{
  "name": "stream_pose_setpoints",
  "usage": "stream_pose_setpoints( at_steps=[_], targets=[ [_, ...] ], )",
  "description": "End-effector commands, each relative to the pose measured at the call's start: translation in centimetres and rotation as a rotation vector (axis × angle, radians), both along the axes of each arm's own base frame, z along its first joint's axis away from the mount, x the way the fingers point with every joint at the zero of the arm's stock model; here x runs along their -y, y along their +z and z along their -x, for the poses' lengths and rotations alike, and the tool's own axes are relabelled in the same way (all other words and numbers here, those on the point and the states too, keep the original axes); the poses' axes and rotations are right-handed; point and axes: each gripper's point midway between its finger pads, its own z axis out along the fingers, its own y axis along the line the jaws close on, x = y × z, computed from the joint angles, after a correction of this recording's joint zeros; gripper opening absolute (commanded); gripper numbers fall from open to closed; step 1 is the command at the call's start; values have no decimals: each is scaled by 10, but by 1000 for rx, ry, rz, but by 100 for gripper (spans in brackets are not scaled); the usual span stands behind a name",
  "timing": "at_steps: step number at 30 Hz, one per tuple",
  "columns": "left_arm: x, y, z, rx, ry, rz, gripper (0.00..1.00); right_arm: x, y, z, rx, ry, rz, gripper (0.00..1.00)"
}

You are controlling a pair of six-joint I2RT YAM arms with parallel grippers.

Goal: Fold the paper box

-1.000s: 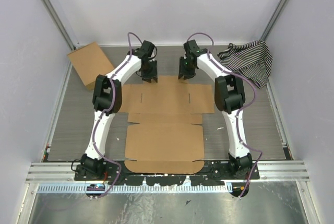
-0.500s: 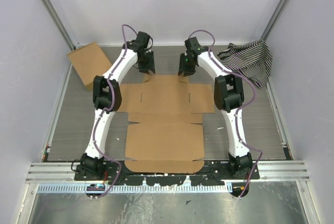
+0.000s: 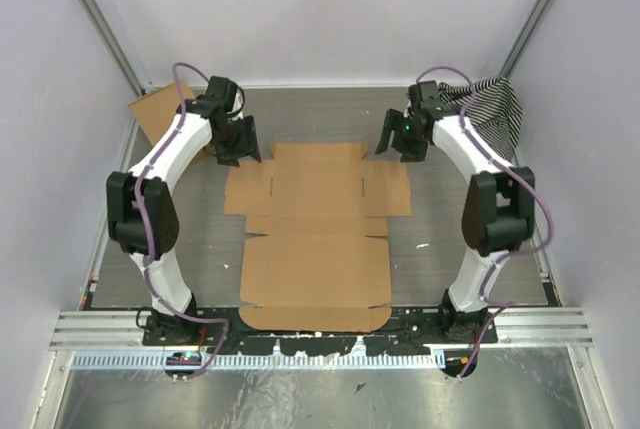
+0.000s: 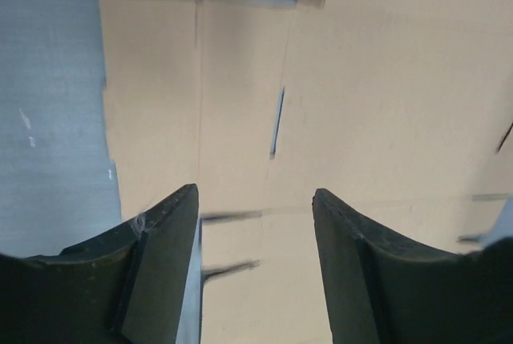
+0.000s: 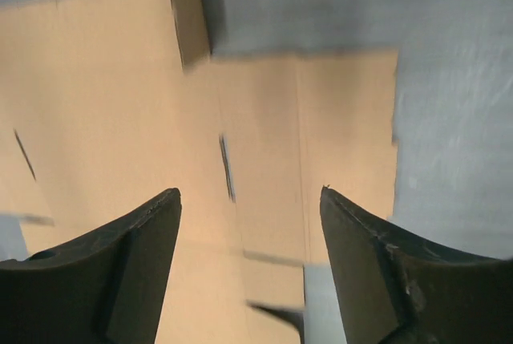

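Top external view: one plain brown die-cut cardboard paper box [image 3: 316, 229] is seen lying flat and unfolded mid-table [image 3: 200, 239]. One smaller brown cardboard rectangle [image 3: 152, 117], far left, and one black-and-white striped cloth [image 3: 500, 109], far right, are partly hidden. The left gripper [image 3: 240, 144] and the right gripper [image 3: 395, 139] are spread apart and empty over the box's far flaps.

Visibility limits
Left arm [image 3: 172, 141] covers part of the cardboard rectangle [image 3: 150, 112]; paper box [image 5: 104, 103] blurred, cropped by both wrist views' edges.
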Motion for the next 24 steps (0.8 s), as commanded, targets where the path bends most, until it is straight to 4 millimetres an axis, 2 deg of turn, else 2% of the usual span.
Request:
stream_pose_setpoints(
  at_steps=[1, 4, 10, 15, 20, 24],
  targets=[
    [7, -8, 51, -26, -33, 81, 67, -23, 14, 65, -1, 65, -136, 78],
    [3, -18, 81, -47, -23, 101, 68, -23, 9, 98, -14, 36, -182, 85],
    [-7, -45, 129, -108, -18, 100, 69, -21, -17, 144, -88, 27, -185, 86],
    [-6, -61, 141, -117, -6, 126, 69, -25, -38, 161, -146, 38, -201, 85],
    [4, -73, 145, -160, -2, 183, 70, -31, -48, 168, -181, 56, -211, 84],
    [5, -84, 148, -192, 16, 188, 70, -32, -56, 172, -199, 61, -185, 84]
  ],
)
